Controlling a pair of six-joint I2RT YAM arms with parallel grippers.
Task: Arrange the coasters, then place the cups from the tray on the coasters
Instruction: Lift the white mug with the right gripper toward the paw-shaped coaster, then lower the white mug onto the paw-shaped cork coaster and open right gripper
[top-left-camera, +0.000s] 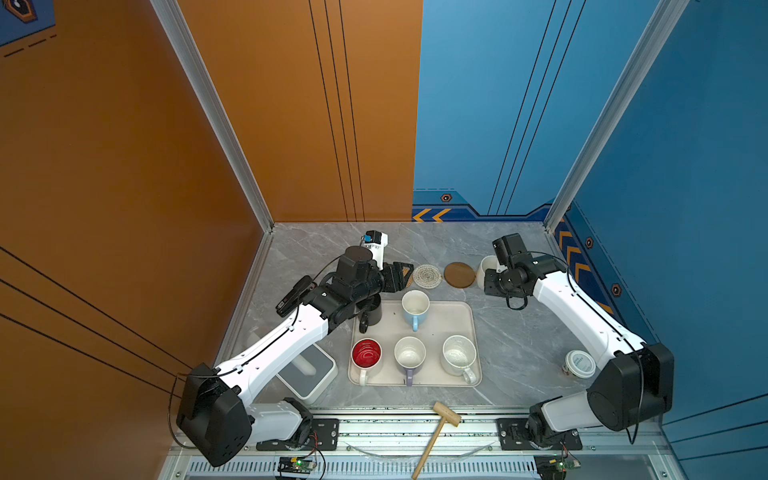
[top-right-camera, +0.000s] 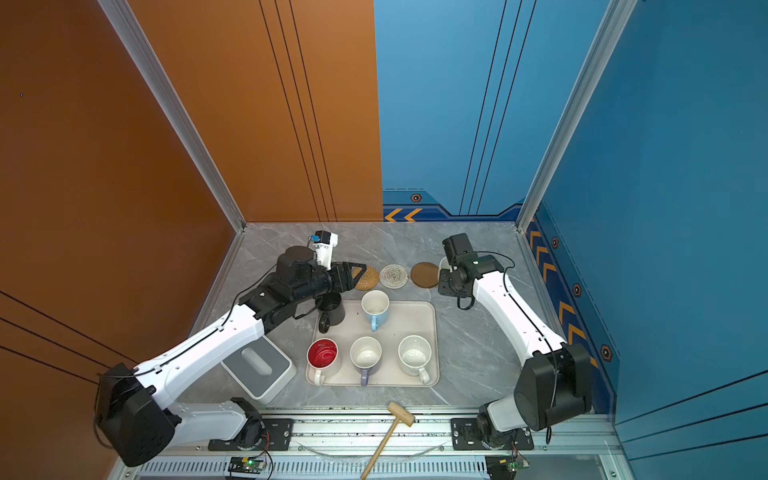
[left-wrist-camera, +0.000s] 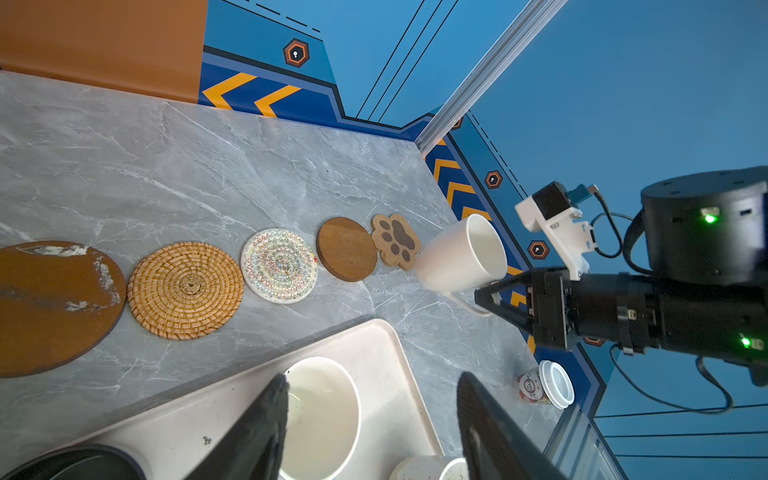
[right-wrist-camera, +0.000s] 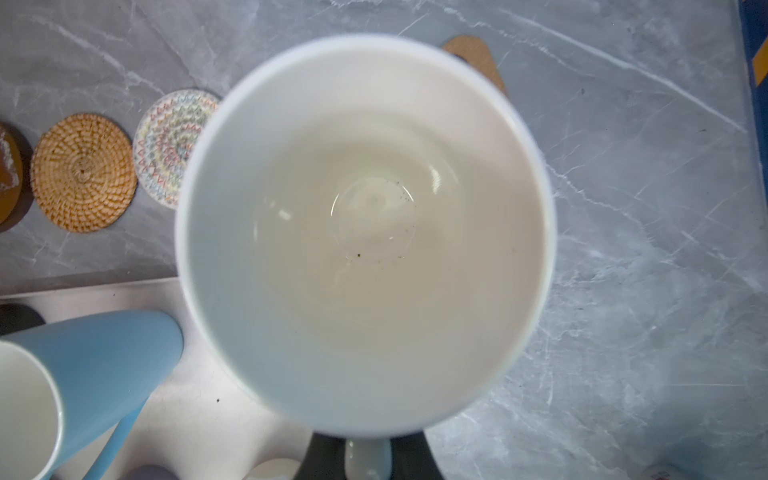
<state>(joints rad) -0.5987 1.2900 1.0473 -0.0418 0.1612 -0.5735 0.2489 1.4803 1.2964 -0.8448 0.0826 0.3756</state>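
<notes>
Table: grey marble table is carrying everything, w/ an orange wall closing the left & part of the back, and a blue wall closing the rest.
Near edge: wooden mallet is lying across the metal rail.
Off-tray bits: white-grey square device is sitting left of the tray, partly under the L arm. White-lidded jar is standing to the right, well apart from the tray.
Coasters: five are lying flat in a row behind the tray, each just beside the next: glossy dark brown coaster, rattan coaster, pale spiral coaster, matte brown coaster, paw coaster.
Tray: cream tray is sitting mid-table, holding five upright cups.
Back row: black cup is standing at the far-left corner, w/ the light blue cup beside it.
Front row: red-inside cup, lavender cup & speckled cream cup are standing w/ handles pointing to the near edge.
White cup: plain white cup is hanging tilted off the tray, right by the paw coaster. Can't tell if its base is touching anything. A few dark specks are showing inside.
R pincer: R pincer is clenching the white cup's handle.
L pincer: L pincer is hovering over the rattan coaster's edge w/ fingers part open, grasping nothing.
</notes>
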